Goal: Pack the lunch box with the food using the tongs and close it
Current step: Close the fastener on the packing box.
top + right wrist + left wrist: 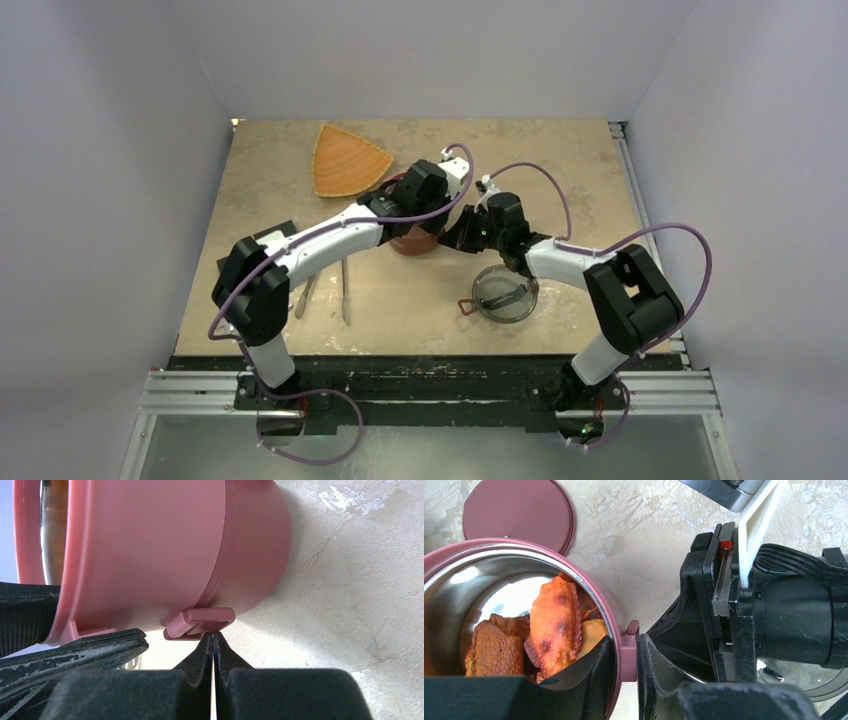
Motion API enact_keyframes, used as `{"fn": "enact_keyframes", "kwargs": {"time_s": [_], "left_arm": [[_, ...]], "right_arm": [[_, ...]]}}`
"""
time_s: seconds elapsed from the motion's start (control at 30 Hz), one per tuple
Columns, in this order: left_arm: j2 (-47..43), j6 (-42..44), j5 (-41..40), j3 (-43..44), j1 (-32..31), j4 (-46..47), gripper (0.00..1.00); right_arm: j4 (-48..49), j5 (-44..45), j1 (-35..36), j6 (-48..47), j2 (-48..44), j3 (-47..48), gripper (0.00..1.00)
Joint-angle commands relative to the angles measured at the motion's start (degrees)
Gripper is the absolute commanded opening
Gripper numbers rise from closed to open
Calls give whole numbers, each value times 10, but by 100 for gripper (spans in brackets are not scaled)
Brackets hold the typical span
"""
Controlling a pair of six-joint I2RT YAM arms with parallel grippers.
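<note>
my left gripper (625, 645) is clenched on the rim of the lunch box (469, 585). one finger sits inside the steel-lined bowl and the other outside, with the dark-red wall and its small side handle (630, 630) between them. the food (555, 625) lies in that open bowl: a big orange browned piece leaning toward 3 o'clock, a darker brown piece at its 8 o'clock, and more orange under them. my right gripper (214, 637) is pressed fully shut with nothing between its fingers, and its tips are right up against a side handle of the box. from that wrist i see a seam running round the box's outside wall at the level of the handle. seen from above, the lunch box stands near the middle of the worktop (400, 325), mostly hidden under my left wrist. the clear top lid (505, 295) lies on the worktop at the box's 4 o'clock, just beside my right forearm. the orange fan-shaped tray (345, 160) is at its 11 o'clock, near the far edge. the tongs (345, 292) lie flat at its 7 o'clock, apart from both grippers, with a shorter silvery tool (304, 297) just beside them at 9 o'clock. a flat disc lid (519, 512) rests on the worktop close behind the bowl, at 12 o'clock in my left wrist view.
</note>
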Motion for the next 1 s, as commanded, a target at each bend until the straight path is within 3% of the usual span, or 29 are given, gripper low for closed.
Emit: {"fn": "enact_keyframes", "kwargs": {"time_s": [0.0, 0.53, 0.97], "left_arm": [[44, -14, 79, -13, -8, -68, 0], [53, -22, 136, -11, 8, -66, 0], [52, -25, 142, -10, 16, -67, 0]], "right_arm": [[86, 8, 4, 14, 24, -9, 0], [185, -4, 5, 15, 53, -14, 0], [202, 4, 5, 14, 68, -9, 0]]}}
